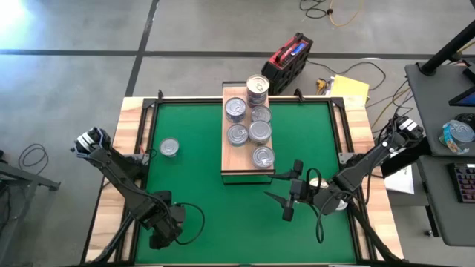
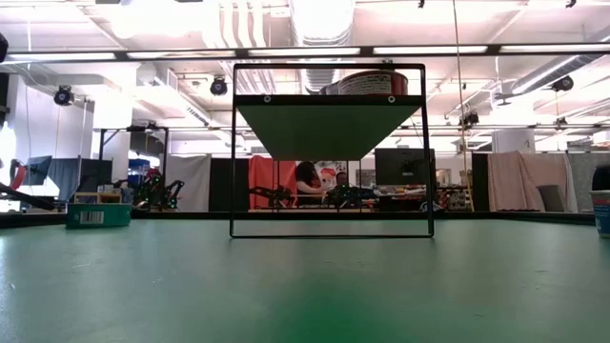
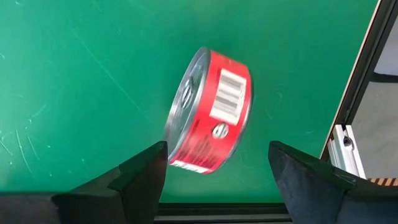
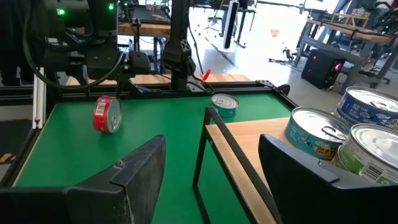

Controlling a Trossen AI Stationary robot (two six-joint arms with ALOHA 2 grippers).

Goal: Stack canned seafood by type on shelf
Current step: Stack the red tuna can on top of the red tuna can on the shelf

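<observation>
A red-walled can [image 3: 211, 118] with a silver lid stands tilted on its rim on the green mat [image 3: 74, 74]. It also shows in the right wrist view as the red can [image 4: 107, 114]. My left gripper [image 3: 217, 149] hangs above it near the mat's front left, pointing down. It is open, with one finger on each side and clear of the can. In the high view my left gripper [image 1: 159, 231] hides the can. Several silver-lidded cans [image 1: 252, 122] sit on the wooden shelf [image 1: 231, 159]. My right gripper [image 1: 286, 191] is level and open, holds nothing, and is just right of the shelf's near end.
One silver-lidded can [image 1: 169, 147] lies flat on the mat left of the shelf. At the shelf's far end two cans form a stack [image 1: 257, 87]. The shelf's dark frame [image 4: 208, 146] stands just ahead of my right gripper [image 4: 212, 140]. A pale round thing [image 1: 319, 182] lies under the right arm.
</observation>
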